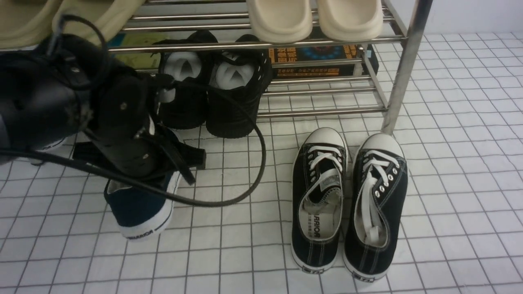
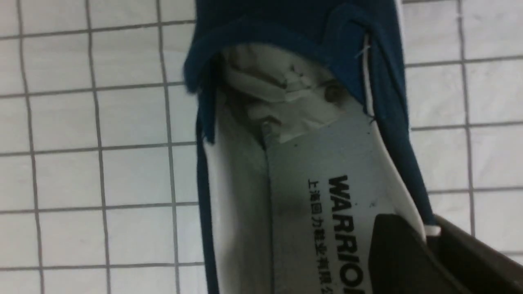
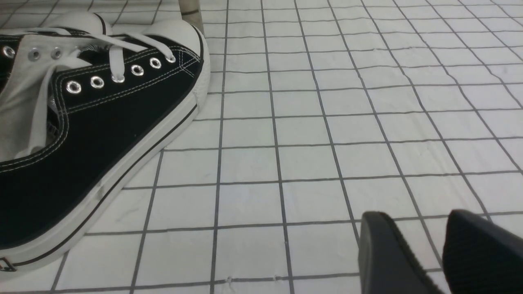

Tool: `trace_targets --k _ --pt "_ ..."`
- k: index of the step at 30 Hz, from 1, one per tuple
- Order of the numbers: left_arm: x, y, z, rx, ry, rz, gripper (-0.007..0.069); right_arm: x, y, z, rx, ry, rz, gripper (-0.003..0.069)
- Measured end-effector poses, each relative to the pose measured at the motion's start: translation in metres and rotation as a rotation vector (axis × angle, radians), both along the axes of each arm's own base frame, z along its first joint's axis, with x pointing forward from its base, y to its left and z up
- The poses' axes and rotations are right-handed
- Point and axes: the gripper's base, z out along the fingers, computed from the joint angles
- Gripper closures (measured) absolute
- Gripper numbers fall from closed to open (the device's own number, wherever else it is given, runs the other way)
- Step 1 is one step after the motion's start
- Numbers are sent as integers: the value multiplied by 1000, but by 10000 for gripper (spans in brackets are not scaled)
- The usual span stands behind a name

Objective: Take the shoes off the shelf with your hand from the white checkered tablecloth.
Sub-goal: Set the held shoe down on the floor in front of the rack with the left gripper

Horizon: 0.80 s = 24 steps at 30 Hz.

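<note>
Navy canvas marks the one slip-on shoe (image 1: 137, 208) that shows plainly. It is at the lower left of the front view, off the shelf (image 1: 402, 77) and tilted toe-down over the white checkered tablecloth (image 1: 461, 163); whether its sole touches the cloth cannot be told. A strip of lettered white sole (image 1: 51, 145) peeks from under the left arm (image 1: 41, 102), too little to name.

Only the left wrist view shows the grip up close. The left fingers (image 2: 402, 257) are clamped on the shoe's side wall, one inside on the pale insole (image 2: 322, 171) and one outside, with crumpled paper stuffing (image 2: 278, 90) deeper in.

In the shelf's lower part are two black shoes (image 1: 216, 98) with white stuffing and one box (image 1: 314, 61). Two cream slippers (image 1: 314, 18) lie on a higher tier, and two beige shapes (image 1: 81, 16) show at upper left. Two black lace-up sneakers (image 1: 347, 208) sit on the cloth at lower right.

Only the right wrist view shows the right fingers (image 3: 384, 253), spread apart and empty, near one sneaker.
</note>
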Motion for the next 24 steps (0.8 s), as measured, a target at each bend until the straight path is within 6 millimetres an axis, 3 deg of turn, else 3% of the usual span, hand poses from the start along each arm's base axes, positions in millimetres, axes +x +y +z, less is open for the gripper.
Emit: trace_targets --k 9,14,20,24 --pt "10 -15 -33 28 65 38 566 0 0 0 0 0 0 420" --pt "10 -15 -34 29 68 39 491 0 0 0 0 0 0 420" --pt "14 -14 -15 45 38 49 352 0 0 0 0 0 0 420" --pt "13 -10 22 72 -19 2 329 0 0 0 0 0 0 420"
